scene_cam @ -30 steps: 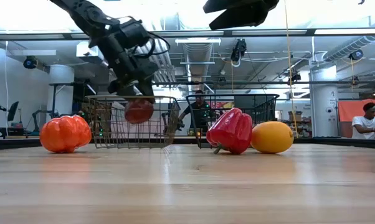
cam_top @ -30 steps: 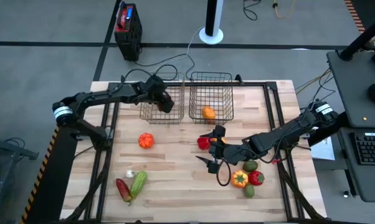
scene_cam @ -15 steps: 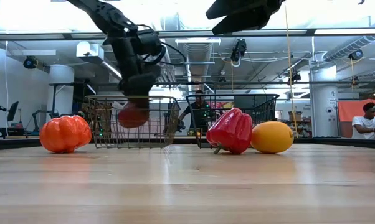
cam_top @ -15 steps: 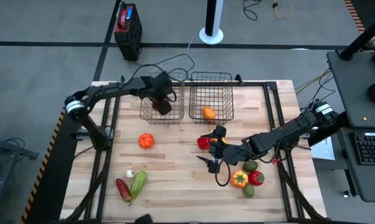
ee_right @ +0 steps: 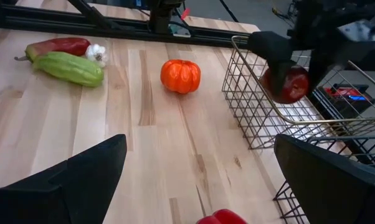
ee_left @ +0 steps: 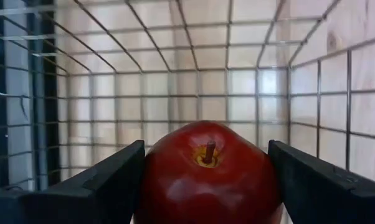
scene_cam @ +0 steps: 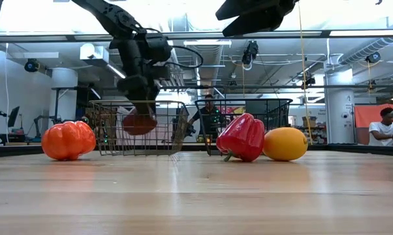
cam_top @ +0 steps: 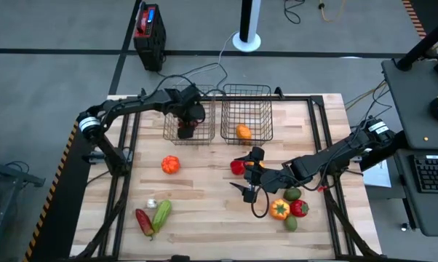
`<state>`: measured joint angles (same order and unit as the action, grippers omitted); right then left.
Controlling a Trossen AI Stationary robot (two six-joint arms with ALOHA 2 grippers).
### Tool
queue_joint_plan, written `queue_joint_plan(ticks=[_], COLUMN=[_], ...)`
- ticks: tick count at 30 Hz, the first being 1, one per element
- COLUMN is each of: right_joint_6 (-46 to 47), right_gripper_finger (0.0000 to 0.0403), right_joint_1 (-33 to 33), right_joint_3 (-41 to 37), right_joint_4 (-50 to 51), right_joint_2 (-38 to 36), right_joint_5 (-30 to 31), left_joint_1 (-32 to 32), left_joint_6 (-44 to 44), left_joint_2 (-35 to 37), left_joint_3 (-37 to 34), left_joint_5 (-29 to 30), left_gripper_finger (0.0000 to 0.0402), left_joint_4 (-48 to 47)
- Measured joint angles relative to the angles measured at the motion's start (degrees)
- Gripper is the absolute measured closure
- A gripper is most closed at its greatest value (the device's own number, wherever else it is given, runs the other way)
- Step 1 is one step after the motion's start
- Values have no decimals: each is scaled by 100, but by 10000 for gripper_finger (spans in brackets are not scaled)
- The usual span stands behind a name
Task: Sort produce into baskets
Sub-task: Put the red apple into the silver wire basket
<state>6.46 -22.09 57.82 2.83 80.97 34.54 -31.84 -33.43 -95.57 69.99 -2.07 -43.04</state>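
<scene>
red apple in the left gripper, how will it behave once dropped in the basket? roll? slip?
The red apple looks round and glossy, so it will probably roll a little on the wire floor of the left basket. Its smooth skin may slip between the left gripper fingers. It seems rigid, unlikely to deform.

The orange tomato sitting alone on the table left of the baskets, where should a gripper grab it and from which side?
Likely from straight above. The orange tomato is squat and ribbed, resting flat on the table with open wood all round it. Close the fingers across its widest middle, pads seated in opposite grooves.
</scene>
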Motion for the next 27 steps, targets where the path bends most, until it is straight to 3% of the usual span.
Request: queue_joint_plan(ticks=[27], right_joint_6=[-46], right_gripper_finger=[3], right_joint_1=[0], right_joint_3=[0], right_joint_4=[9], right_joint_2=[2], right_joint_5=[0], left_joint_1=[29], left_joint_6=[294], left_joint_2=[2], left_joint_3=[-457], left_joint_5=[150], left_gripper_finger=[103], left_joint_4=[255])
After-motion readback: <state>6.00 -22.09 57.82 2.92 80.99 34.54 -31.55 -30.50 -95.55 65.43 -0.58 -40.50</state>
